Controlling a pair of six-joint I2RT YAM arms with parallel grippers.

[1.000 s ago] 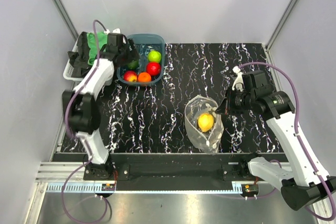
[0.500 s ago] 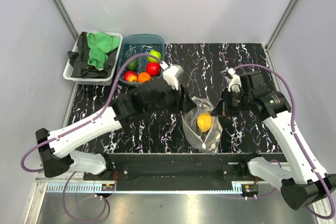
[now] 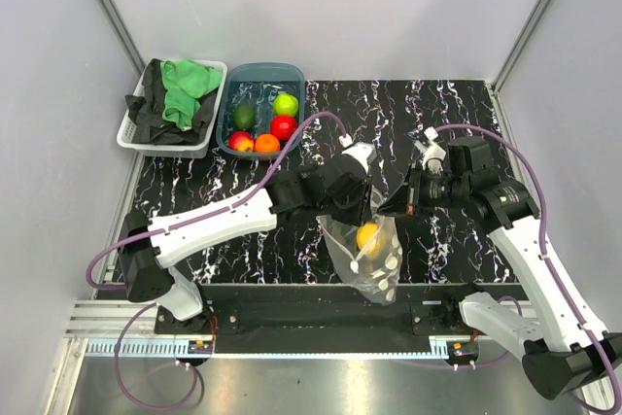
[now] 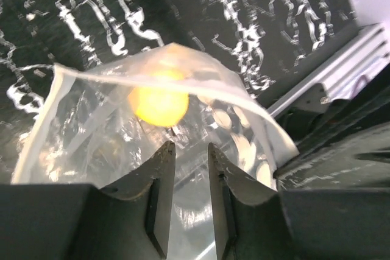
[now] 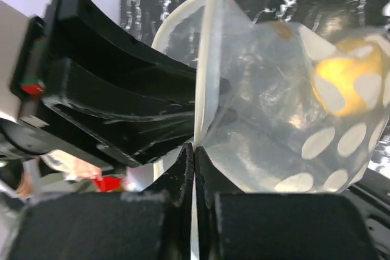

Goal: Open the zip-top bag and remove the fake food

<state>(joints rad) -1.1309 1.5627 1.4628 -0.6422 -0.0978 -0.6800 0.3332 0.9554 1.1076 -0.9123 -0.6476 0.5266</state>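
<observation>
Rim of zip-top bag (image 5: 262, 126) clamped in right hand (image 5: 194, 156); left hand (image 4: 186, 153) narrowly parted at its open mouth.

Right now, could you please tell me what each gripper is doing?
Left gripper: jaws narrowly apart, nothing in the gap; no firm grip visible.
Right gripper: jaws shut on the zip-top bag's rim.

The yellow fruit (image 4: 159, 103) is plainly seen inside the zip-top bag (image 4: 91, 126). No film runs between the fingers of the left gripper (image 4: 186, 168). The right wrist view crops the bag's right side.
</observation>
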